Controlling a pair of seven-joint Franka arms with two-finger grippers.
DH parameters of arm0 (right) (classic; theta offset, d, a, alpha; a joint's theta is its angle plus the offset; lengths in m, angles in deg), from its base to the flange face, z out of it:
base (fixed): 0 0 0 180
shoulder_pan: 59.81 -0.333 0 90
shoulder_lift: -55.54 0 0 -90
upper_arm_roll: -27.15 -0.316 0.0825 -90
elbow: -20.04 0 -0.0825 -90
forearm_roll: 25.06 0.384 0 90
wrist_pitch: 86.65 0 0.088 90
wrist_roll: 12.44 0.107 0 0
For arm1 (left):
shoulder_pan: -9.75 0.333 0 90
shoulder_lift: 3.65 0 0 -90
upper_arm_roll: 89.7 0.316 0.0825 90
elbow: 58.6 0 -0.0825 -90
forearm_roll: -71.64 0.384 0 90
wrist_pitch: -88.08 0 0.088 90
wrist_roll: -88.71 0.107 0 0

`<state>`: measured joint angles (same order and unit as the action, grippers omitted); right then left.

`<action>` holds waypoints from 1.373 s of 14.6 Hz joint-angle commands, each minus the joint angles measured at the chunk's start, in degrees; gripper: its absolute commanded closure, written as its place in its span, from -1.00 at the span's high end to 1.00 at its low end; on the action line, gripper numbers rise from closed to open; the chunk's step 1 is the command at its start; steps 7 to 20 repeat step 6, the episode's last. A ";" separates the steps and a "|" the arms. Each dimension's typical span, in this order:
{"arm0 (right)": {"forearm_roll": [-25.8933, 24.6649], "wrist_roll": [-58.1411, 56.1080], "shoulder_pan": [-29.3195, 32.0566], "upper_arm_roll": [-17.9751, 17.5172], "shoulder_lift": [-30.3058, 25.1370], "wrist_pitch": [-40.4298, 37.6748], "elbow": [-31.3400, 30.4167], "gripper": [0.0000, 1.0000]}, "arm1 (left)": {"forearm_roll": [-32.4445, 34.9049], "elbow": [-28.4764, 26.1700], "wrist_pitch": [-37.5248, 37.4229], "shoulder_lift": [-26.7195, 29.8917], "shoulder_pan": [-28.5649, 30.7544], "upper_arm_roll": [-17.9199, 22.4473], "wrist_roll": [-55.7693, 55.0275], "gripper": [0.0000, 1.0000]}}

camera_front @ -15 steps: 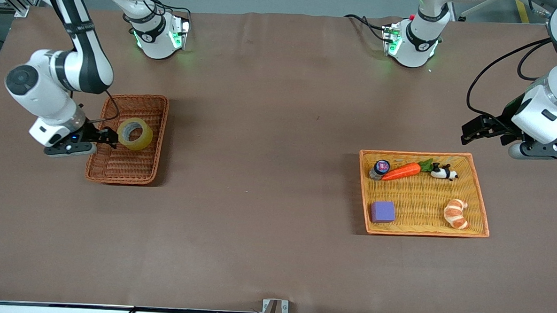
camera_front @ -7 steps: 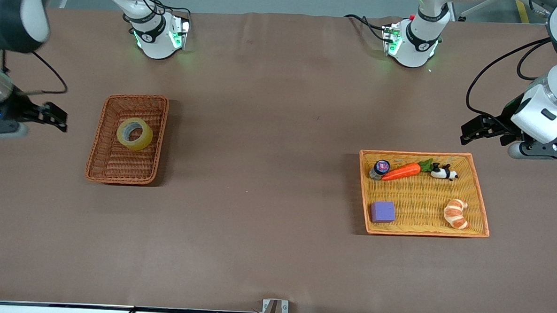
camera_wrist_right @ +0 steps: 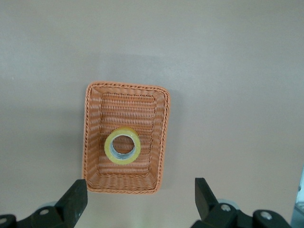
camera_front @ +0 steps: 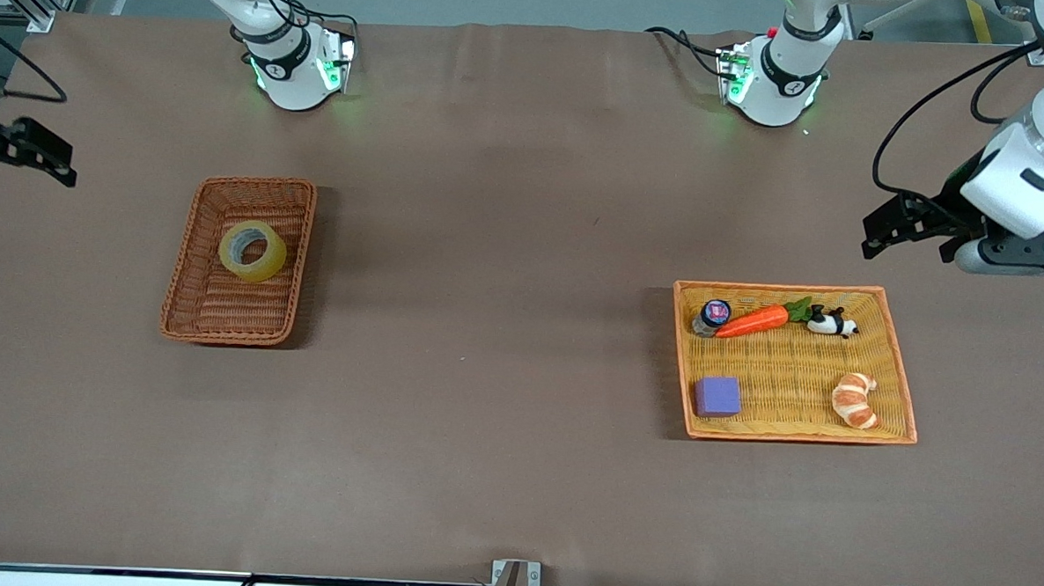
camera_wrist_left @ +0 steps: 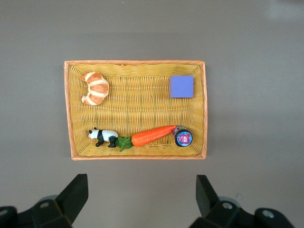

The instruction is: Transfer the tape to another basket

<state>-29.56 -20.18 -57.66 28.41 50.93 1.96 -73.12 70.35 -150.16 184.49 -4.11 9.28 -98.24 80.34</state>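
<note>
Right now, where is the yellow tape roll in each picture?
Front view: the tape lies in the brown basket toward the right arm's end of the table.
Left wrist view: not in it; only the yellow tray of toys shows.
Right wrist view: the tape sits in the same basket.
Shared landmark: the brown basket around the tape.

White arms (camera_front: 1034,166), black cables, green-lit bases (camera_front: 295,72).
</note>
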 commanded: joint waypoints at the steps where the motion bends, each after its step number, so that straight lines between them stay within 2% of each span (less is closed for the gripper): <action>1: 2.12 4.23 -0.92 0.41 -1.37 -2.28 0.26 1.00 | 0.68 -0.99 -0.35 0.99 0.73 -0.60 -0.34 0.99; 3: 3.89 4.92 -1.27 0.76 -1.28 -1.77 2.02 1.00 | 0.68 -1.52 -0.26 0.99 0.73 -0.60 -0.34 0.99; 20: 3.10 4.84 -2.32 0.94 -1.28 -1.33 2.55 1.00 | 0.68 -1.79 -0.17 0.99 0.73 -0.51 -0.34 0.99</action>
